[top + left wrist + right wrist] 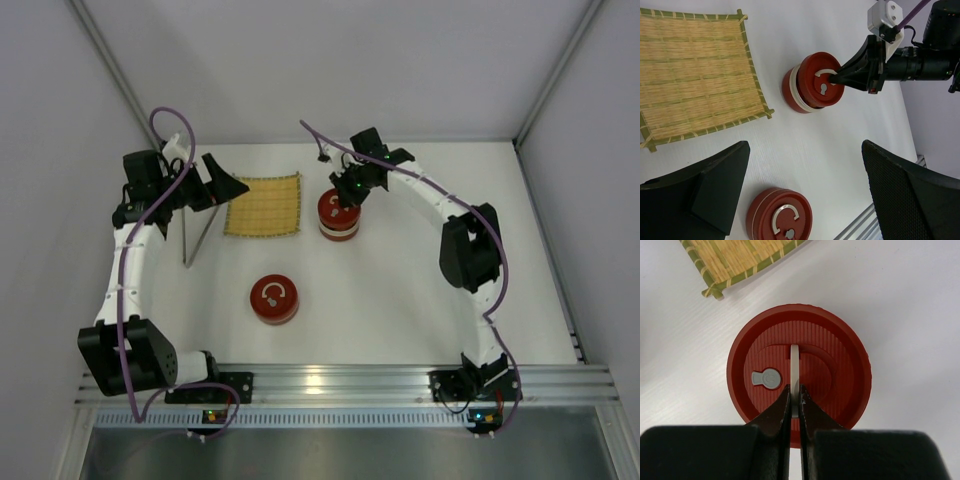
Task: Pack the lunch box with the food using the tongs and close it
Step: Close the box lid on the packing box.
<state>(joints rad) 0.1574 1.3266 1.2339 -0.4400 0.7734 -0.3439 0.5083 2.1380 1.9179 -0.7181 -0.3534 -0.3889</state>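
Nearest the arm bases, a closed red container (273, 299) sits on the worktop (400, 300) with open room around it. Farther left lie the tongs (193, 238), near the spread left claw (228, 185). Beyond, the yellow mat (263, 205) is bare and no food shows, so packing looks done. At the red lunch box (338, 222), the right claw (795, 388) pinches the white handle (794, 357); closing seems unfinished. Walls stand close behind.

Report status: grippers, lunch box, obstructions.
Left gripper open, empty. Right gripper shut on lid handle atop lunch box. Tongs untouched beside mat. No food visible.
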